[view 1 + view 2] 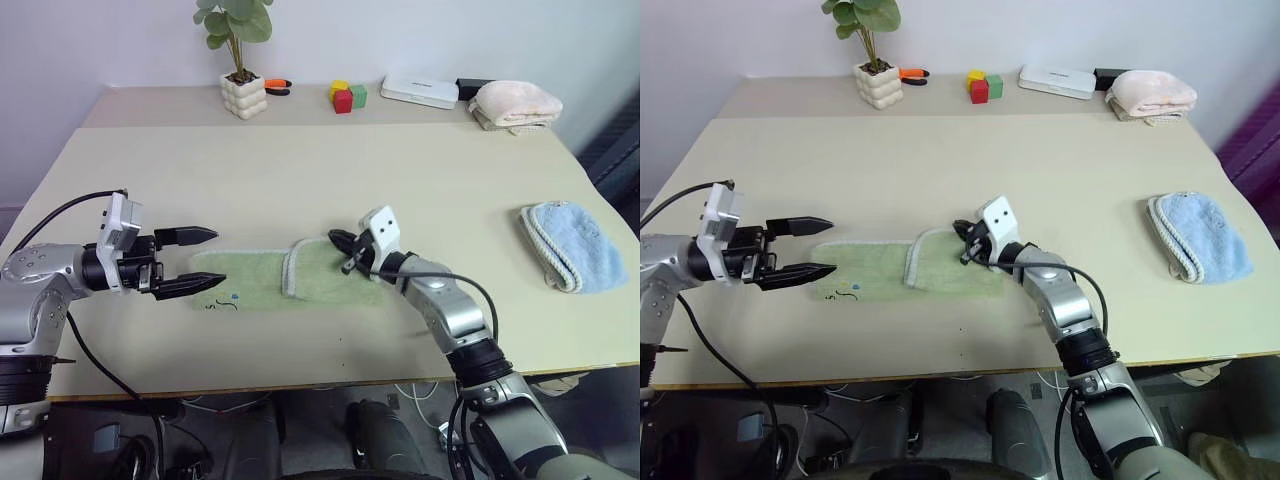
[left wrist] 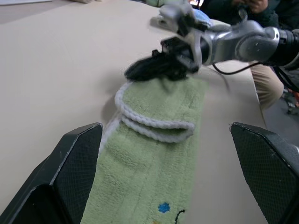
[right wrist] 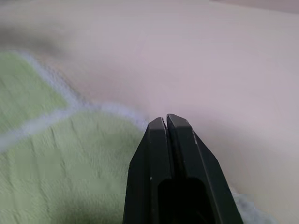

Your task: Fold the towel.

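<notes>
While the left gripper (image 1: 205,259) hovers with its 2 fingers spread wide at the frame's left, the towel (image 1: 250,279) lies centre frame on the table (image 1: 300,180), its right part folded over. Right of it, the right gripper (image 1: 341,240) moves pinched shut, holding nothing, over the fold.

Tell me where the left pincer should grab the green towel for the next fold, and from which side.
Probably the unfolded end of the green towel with the small embroidered mark, from the robot's left. The left pincer is open there; that single layer lies flat, while the right half is doubled over.
</notes>
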Tool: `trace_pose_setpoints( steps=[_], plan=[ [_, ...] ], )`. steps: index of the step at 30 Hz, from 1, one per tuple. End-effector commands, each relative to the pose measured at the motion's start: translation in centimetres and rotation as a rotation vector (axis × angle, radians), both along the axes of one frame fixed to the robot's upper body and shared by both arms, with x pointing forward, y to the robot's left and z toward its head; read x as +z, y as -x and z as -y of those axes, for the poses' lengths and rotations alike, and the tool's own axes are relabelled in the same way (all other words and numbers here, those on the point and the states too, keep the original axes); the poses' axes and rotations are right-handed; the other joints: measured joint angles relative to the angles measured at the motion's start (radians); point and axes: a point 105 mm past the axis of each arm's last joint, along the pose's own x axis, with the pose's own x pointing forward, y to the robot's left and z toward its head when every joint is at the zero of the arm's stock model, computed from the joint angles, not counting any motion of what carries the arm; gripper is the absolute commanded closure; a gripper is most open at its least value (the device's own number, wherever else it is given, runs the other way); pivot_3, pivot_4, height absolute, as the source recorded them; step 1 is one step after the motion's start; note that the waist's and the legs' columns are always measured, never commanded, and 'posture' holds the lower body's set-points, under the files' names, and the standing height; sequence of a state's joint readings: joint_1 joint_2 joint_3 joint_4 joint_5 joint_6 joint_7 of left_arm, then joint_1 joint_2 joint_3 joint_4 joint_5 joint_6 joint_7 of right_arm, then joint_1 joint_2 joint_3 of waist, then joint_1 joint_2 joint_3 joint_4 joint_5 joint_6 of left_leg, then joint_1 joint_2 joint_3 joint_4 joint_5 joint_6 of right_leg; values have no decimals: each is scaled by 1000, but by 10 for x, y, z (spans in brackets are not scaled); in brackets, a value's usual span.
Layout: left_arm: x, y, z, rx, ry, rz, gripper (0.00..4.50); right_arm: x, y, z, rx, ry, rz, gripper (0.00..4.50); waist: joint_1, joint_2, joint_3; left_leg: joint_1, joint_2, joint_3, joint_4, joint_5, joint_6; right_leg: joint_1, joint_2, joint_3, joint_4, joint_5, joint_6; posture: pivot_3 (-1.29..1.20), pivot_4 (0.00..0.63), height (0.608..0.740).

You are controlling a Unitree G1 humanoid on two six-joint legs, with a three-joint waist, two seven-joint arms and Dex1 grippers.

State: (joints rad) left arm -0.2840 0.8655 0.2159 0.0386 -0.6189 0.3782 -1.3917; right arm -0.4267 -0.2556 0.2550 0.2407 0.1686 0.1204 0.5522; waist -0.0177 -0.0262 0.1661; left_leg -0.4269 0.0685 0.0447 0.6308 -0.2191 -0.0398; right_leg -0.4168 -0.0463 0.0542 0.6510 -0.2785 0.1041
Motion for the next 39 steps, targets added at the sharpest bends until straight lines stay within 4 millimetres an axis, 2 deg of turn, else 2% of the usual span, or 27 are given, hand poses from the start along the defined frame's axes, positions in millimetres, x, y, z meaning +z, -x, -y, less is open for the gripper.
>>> trace_pose_setpoints(
  steps=[1, 5, 8, 10, 12, 15, 18, 20, 22, 25, 27, 31, 36, 39],
  plan=[
    [11, 2, -2, 2, -14, 52, 0, -7, 4, -5, 21, -5, 34, 4466, -1, -1, 0, 0, 0, 0, 0, 0, 0, 0, 0, 0, 0, 0, 0, 0, 150, 740],
    [9, 2, 0, -2, -7, 50, 0, -9, 7, -12, 42, 5, 60, 4466, -3, -1, 0, 2, 0, 0, 0, 0, 0, 2, 0, 0, 0, 0, -1, 0, 150, 740],
    [8, 1, 1, -4, -4, 51, 0, 4, 6, -15, 47, 3, 111, 4466, -4, -1, 0, 2, 0, 0, 0, 0, 0, 2, 0, 0, 1, 0, -1, 0, 150, 740],
    [9, 0, 2, -7, -1, 55, 0, 33, 6, -11, 53, -74, 151, 4466, -3, 0, 0, 2, 0, 0, 0, 0, 0, 2, 0, 0, 1, 0, -1, 0, 150, 740],
    [9, -1, 2, -5, 2, 56, 0, 55, 15, -15, 121, -115, 179, 4466, -2, 0, 0, 2, 0, 0, 0, 0, 0, 1, 0, 0, 1, 0, 0, 0, 150, 740],
    [9, -2, 3, -3, 17, 50, 0, 69, 33, -30, 209, -133, 187, 4466, 0, 0, 0, 2, 0, 0, 0, 0, 0, 1, 0, 0, 1, 0, 0, 0, 150, 740],
    [8, -3, 6, -9, 28, 54, 0, 62, 42, -43, 235, -130, 157, 4466, 0, 0, 0, 2, 0, 0, 0, 0, 0, 1, 0, 0, 1, 0, 0, 0, 150, 740],
    [8, -3, 7, -11, 28, 57, 0, 47, 44, -46, 233, -86, 143, 4466, 0, 0, 0, 2, 0, 0, 0, 0, 0, 1, 0, 0, 1, 0, 0, 0, 150, 740],
    [8, -3, 7, -10, 27, 56, 0, 34, 41, -45, 192, -136, 78, 4466, 2, 0, 0, 2, 0, 0, 0, 0, 0, 1, 0, 0, 1, -1, -2, 0, 150, 740],
    [6, -3, 8, -9, 29, 48, 0, 3, 35, -40, 139, -96, 13, 4466, 1, 0, 0, 2, 0, 0, 1, 0, 0, 2, 0, 0, 1, -1, -3, 0, 150, 740],
    [3, 1, 12, -13, 39, 34, 0, -3, 36, -39, 143, -66, 14, 4466, 2, 0, 0, 2, 0, 0, 1, 0, 0, 2, 0, 0, 1, -1, -3, 0, 150, 740],
    [-2, 2, 15, 37, 77, -40, 0, 16, 38, -41, 189, -78, 54, 4466, 0, 0, 0, 2, 0, 0, 1, 0, 0, 2, 0, 0, 1, -1, -2, 0, 150, 740],
    [-6, -11, 23, 150, 128, -109, 0, 49, 41, -40, 254, -156, 43, 4466, 2, 0, 0, 2, 0, -1, 2, 0, 0, 2, 0, 0, 1, 0, 0, 0, 150, 740],
    [-8, -13, 19, 188, 169, -212, 0, 75, 48, -34, 325, -198, 52, 3648, 2, 0, 0, 2, 0, -1, 1, 0, 0, 2, 0, 0, 2, 0, 0, 0, 150, 740]
  ],
)
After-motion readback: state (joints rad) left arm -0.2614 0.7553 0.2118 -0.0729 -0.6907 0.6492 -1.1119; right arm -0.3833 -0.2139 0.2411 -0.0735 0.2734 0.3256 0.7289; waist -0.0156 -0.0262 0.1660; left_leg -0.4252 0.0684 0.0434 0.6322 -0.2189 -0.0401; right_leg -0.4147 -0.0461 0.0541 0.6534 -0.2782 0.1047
